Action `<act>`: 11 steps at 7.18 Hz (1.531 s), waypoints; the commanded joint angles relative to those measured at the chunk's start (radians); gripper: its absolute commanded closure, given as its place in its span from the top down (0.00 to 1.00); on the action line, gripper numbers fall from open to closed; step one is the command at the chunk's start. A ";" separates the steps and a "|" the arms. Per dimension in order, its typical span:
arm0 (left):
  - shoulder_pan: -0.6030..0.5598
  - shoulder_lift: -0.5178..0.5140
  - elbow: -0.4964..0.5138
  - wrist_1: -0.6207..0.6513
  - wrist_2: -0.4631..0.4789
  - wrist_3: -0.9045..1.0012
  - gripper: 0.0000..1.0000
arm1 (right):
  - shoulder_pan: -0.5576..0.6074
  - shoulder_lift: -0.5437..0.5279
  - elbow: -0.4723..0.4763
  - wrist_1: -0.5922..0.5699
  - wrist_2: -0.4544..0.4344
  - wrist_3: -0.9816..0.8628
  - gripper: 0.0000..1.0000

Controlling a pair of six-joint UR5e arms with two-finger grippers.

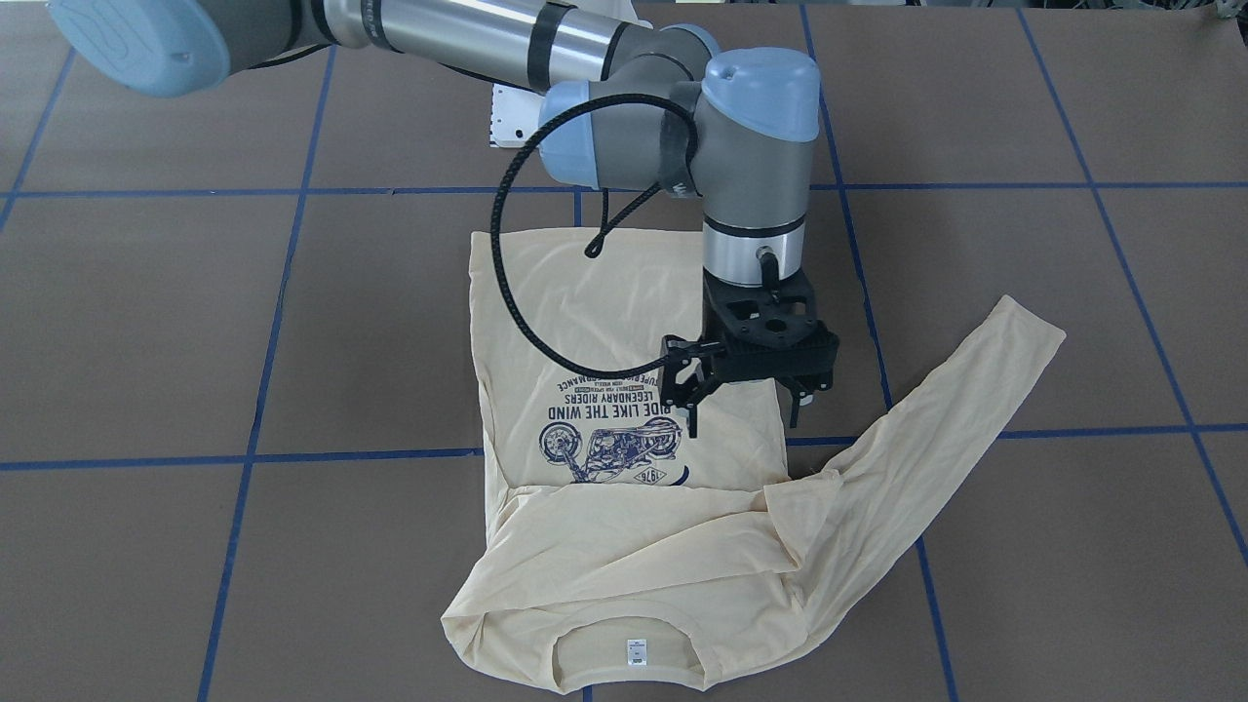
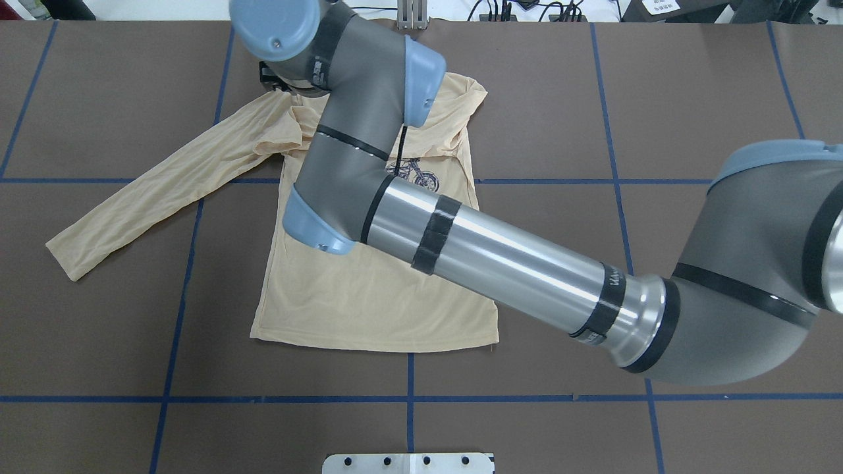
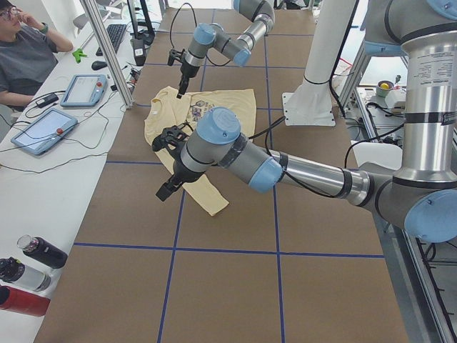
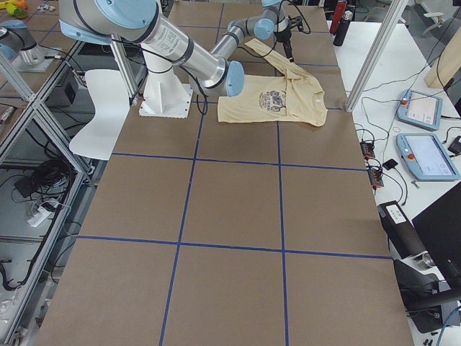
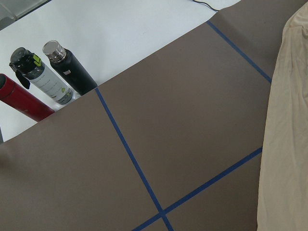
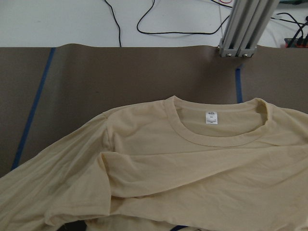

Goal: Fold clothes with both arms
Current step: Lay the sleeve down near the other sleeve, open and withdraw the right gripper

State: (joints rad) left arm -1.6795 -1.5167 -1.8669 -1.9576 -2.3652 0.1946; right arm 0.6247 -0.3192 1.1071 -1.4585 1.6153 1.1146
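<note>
While shirt (image 1: 624, 292) print reads "LEGENDARY RIDERS", right fingers (image 1: 694, 419) hang spread, empty; left fingers (image 3: 166, 191): empty, spread or closed cannot tell.

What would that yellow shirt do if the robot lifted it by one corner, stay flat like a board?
Probably not. The shirt looks thin and floppy: it lies wrinkled, one sleeve draped in soft folds across the chest, so it would likely sag and hang. Pushed, it would probably bunch up rather than slide whole over the table.

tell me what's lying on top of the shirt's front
One sleeve lies folded across the chest of the shirt, between collar and motorcycle print. Whatever it covers, including any print there, is hidden.
</note>
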 commanded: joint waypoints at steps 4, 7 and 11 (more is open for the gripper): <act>0.133 -0.005 -0.003 -0.068 0.003 -0.238 1.00 | 0.350 -0.825 0.849 -0.181 0.412 -0.579 1.00; 0.283 -0.004 0.037 -0.225 0.079 -0.469 1.00 | 0.620 -1.136 0.886 -0.149 0.575 -0.977 1.00; 0.470 -0.004 0.292 -0.588 0.261 -0.706 1.00 | 0.678 -1.183 0.866 -0.100 0.618 -1.006 1.00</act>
State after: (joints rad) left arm -1.2639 -1.5212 -1.6624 -2.4198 -2.1640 -0.4307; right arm 1.2981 -1.5009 1.9770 -1.5620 2.2292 0.1121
